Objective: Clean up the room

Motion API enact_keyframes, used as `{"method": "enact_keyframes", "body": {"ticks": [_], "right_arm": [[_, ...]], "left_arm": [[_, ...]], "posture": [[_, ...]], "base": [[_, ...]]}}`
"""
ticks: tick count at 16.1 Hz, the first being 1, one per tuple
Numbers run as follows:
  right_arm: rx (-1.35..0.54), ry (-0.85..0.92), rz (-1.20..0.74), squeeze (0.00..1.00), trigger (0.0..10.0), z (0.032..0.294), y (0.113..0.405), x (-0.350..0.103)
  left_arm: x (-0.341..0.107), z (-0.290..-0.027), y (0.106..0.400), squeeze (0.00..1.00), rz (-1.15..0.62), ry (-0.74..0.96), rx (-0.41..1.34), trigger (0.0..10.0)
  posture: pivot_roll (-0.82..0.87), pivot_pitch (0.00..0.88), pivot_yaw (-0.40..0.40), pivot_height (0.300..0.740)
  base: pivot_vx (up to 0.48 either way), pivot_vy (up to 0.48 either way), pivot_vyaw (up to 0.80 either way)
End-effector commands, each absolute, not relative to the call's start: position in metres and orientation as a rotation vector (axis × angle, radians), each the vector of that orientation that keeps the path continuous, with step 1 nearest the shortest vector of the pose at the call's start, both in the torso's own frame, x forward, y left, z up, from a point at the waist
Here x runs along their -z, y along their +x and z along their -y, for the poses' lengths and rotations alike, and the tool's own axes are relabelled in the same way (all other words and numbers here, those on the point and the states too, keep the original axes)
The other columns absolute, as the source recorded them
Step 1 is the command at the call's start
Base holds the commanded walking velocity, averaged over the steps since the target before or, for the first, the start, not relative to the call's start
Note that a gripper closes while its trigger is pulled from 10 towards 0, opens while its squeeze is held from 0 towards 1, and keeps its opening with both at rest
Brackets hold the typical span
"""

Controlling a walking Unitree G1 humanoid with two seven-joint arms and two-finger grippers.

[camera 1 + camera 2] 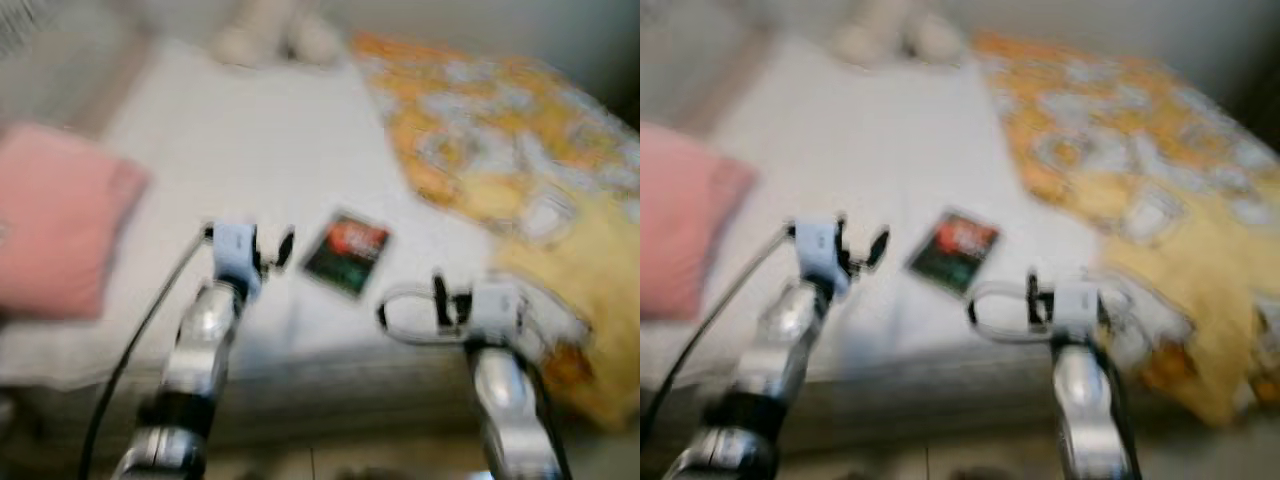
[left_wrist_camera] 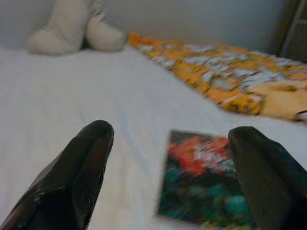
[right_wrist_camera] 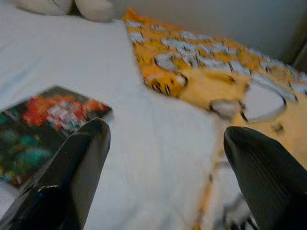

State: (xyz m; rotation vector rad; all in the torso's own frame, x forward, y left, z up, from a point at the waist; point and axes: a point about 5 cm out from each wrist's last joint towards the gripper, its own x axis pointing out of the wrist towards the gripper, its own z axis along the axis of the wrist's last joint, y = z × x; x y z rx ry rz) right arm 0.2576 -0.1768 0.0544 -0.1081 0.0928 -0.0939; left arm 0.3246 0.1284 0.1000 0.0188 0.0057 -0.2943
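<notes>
- Blurred head views: a bed [image 1: 250, 150] under a white sheet, seen from its near edge.
- Lying flat on the sheet near the front edge, between the two arms: a book [image 1: 346, 252] with a dark cover marked in red and green, apparently the thing to be tidied.
- Left gripper [image 1: 268, 250] raised over the near part of the sheet, just left of the book and not touching it; fingers [image 2: 76, 167] spread wide apart in the left wrist view, nothing between them, the book ahead and toward one finger.
- Right gripper [image 1: 410, 315] hovering near the front edge, just right of and nearer than the book; fingers [image 3: 72, 172] likewise well apart and empty, the book off to one side beyond them.
- Far right of the bed: a rumpled orange and yellow blanket [image 1: 520, 170], not straightened.
- Left side: a pink pillow [image 1: 55, 225] lying on the sheet.
- At the far end: a pale plush toy [image 2: 72, 28].
- Judged progress: early; nothing held, the book not yet picked up, the blanket in disorder.
- Left to do, by the look of it: closing on the book, carrying it off, then the bedding.
- Heavy blur; finer detail on the book's cover impossible to read.
</notes>
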Motion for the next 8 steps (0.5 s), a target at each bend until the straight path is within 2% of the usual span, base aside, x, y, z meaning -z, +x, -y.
{"method": "enact_keyframes", "body": {"ticks": [1, 5, 8], "right_arm": [[0.078, -0.109, -0.085, 0.0, 10.0, 0.177, 0.262, -0.056], [0.032, -0.094, -0.062, 0.0, 10.0, 0.163, 0.267, -0.061], [0.041, -0.081, -0.095, 0.0, 10.0, 0.167, 0.264, -0.053]], "left_arm": [[-0.1, -0.12, 0.328, 0.0, -0.023, 0.034, 0.317, 10.0], [-0.107, -0.125, 0.34, 0.0, -0.036, 0.034, 0.275, 10.0], [-0.105, -0.127, 0.341, 0.0, -0.039, 0.043, 0.272, 10.0]], "posture": [[0.02, 0.0, 0.004, 0.74], [0.01, 0.0, 0.017, 0.74], [0.01, 0.0, 0.015, 0.74]], "base": [[0.0, 0.0, 0.0], [0.412, 0.0, 0.0], [0.425, 0.0, 0.0]]}}
